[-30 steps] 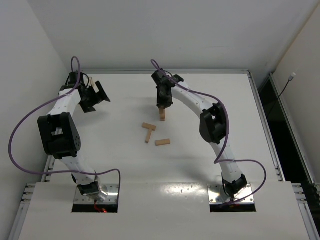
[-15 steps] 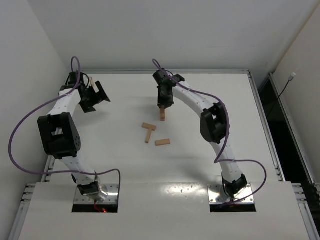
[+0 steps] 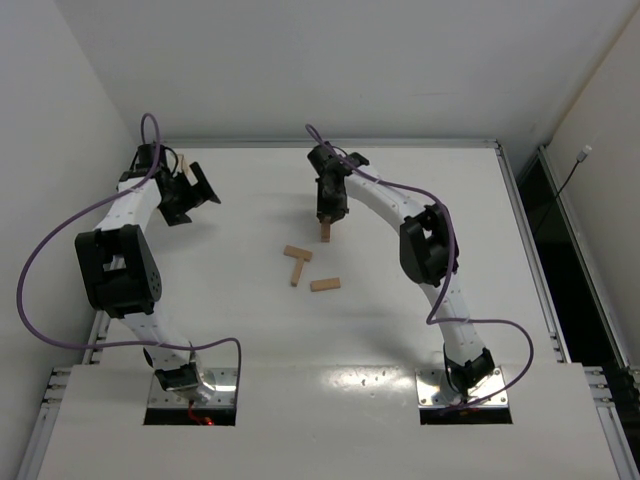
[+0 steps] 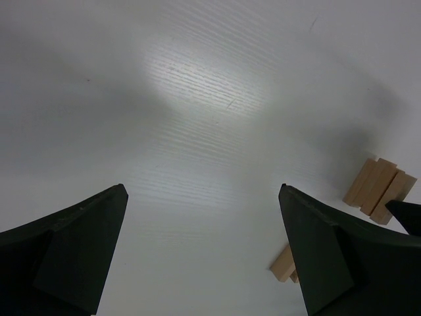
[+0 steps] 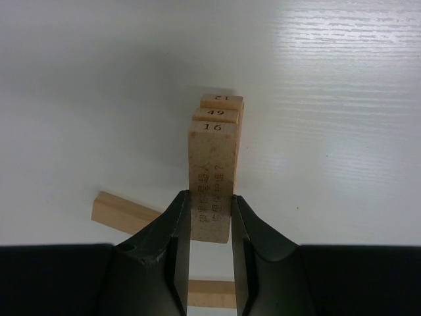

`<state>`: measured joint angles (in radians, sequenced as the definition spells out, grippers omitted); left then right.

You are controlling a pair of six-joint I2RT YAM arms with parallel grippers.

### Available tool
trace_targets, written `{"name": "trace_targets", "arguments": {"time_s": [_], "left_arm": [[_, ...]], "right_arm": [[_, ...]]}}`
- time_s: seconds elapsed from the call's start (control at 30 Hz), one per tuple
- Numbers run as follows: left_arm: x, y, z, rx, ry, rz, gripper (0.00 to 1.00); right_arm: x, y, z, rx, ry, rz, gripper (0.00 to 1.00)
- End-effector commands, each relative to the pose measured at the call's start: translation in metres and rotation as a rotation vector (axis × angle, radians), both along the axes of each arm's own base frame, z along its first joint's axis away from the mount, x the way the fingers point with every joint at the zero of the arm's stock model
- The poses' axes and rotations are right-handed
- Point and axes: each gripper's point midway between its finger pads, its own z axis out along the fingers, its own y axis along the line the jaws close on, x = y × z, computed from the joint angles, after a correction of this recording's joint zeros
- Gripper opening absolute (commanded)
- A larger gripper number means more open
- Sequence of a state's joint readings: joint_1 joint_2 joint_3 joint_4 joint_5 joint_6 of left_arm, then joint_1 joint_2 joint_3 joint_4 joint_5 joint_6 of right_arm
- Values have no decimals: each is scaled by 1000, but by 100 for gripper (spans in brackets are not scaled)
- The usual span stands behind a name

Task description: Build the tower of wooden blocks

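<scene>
My right gripper (image 3: pixel 328 214) (image 5: pixel 210 197) is shut on a wood block (image 5: pixel 210 164) marked 16, held level by its near end. This block lies directly over the tower (image 3: pixel 325 235), whose two lower blocks (image 5: pixel 219 113) show their numbered ends just beyond it. Whether the held block rests on them I cannot tell. Three loose wood blocks lie on the table in front of the tower: one (image 3: pixel 297 253), a second (image 3: pixel 296 272) and a third (image 3: pixel 325 285). My left gripper (image 3: pixel 193 190) (image 4: pixel 204 191) hangs open and empty at the far left of the table.
The white table (image 3: pixel 420 330) ends in a raised rim at the back and on the right. A tan bar (image 3: pixel 184 164) stands up just behind the left gripper. In the left wrist view the tower (image 4: pixel 378 187) and a loose block (image 4: pixel 283 264) show at the right.
The right gripper with its block has edged slightly to the right over the tower. The left arm and the loose blocks have not moved.
</scene>
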<state>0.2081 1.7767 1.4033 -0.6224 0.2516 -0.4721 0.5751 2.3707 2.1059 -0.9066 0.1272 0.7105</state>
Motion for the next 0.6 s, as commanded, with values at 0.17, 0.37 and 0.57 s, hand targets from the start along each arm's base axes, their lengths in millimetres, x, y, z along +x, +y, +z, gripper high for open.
{"name": "trace_targets", "arguments": {"time_s": [0.17,0.37,0.57], "left_arm": [[10,6,10,-21,-41,15,100],[10,10,7,-23,-32,24,100],[10,10,7,-23,-32,24,100]], "right_arm": [[2,3,-11,20,10,7,28],[2,7,-10,39,11,24,51],[4,12,-2,56,-14,106,74]]}}
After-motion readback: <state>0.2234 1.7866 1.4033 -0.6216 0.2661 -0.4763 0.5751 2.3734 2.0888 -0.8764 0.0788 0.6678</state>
